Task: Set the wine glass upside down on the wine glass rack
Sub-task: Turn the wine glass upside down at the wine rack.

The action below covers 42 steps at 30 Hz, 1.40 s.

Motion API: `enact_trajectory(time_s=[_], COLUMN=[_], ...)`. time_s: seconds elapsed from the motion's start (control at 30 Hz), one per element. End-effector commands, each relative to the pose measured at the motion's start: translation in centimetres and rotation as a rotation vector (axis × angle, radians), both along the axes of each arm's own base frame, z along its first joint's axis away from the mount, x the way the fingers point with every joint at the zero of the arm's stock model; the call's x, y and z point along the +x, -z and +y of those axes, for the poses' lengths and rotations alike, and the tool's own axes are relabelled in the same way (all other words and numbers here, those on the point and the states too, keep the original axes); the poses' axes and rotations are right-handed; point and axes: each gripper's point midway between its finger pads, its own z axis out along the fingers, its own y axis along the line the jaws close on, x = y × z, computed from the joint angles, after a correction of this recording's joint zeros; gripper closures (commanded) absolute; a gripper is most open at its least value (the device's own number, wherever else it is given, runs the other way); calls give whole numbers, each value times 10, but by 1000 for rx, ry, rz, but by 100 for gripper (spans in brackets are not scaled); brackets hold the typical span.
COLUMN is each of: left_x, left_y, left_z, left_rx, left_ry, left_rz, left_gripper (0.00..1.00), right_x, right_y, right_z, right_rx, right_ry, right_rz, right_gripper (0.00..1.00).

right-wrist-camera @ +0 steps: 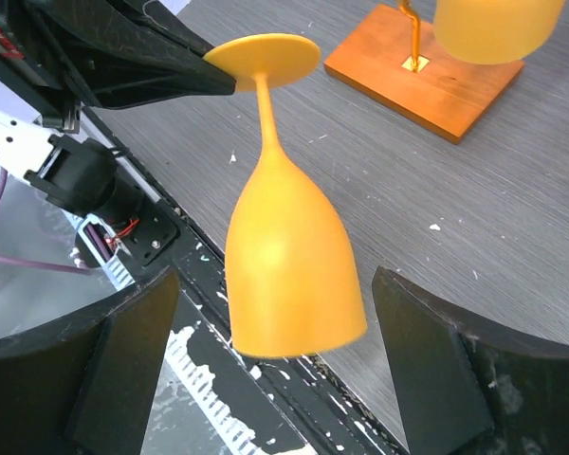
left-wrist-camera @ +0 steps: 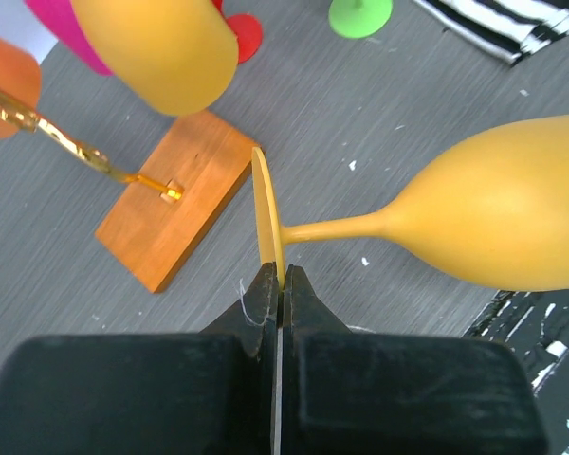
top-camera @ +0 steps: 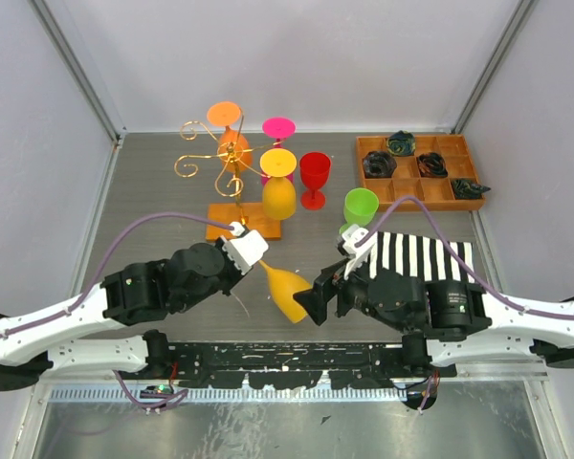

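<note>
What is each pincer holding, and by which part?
The left pincer pinches the matte yellow-orange stemmed wine glass by the edge of its round foot. The right pincer stands open around the bowl.

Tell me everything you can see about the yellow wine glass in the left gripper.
The yellow wine glass looks like matte, opaque plastic, with a flat round foot, a thin stem and a tulip-shaped bowl. It is held sideways, seemingly clear of the table, near the front edge and in front of the wine glass rack. The left gripper is shut on the foot's rim. The right gripper is open, its fingers flanking the bowl without touching it.
</note>
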Motion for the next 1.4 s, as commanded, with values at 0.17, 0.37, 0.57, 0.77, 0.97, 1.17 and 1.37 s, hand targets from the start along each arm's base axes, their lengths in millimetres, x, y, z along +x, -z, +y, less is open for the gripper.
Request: enact_trajectory(time_s=[0.17, 0.37, 0.57, 0.77, 0.97, 1.17, 1.37], left_x=[-11, -15, -17, -20, -21, -17, -12], left_y=[-27, -21, -22, -25, -28, -27, -29], left_z=[-18, -24, -32, -35, -38, -37, -34], left_rx=[-88, -87, -73, -74, -79, -59, -47], left_ry=[108, 137, 168, 190, 202, 181, 157], left_rz=[-20, 0, -4, -8, -7, -22, -45], left_gripper=[100, 100, 100, 100, 100, 100, 100], right_x=[20, 28, 29, 38, 39, 32, 33], right_y=[-14, -19, -10, 4, 21, 32, 37], right_z=[39, 52, 61, 60, 66, 74, 70], right_rx=[50, 97, 118, 100, 67, 54, 69], right_ry=[-75, -172, -236, -192, -202, -244, -227], right_rz=[54, 81, 134, 151, 189, 240, 235], right_gripper=[14, 15, 25, 32, 37, 42, 48])
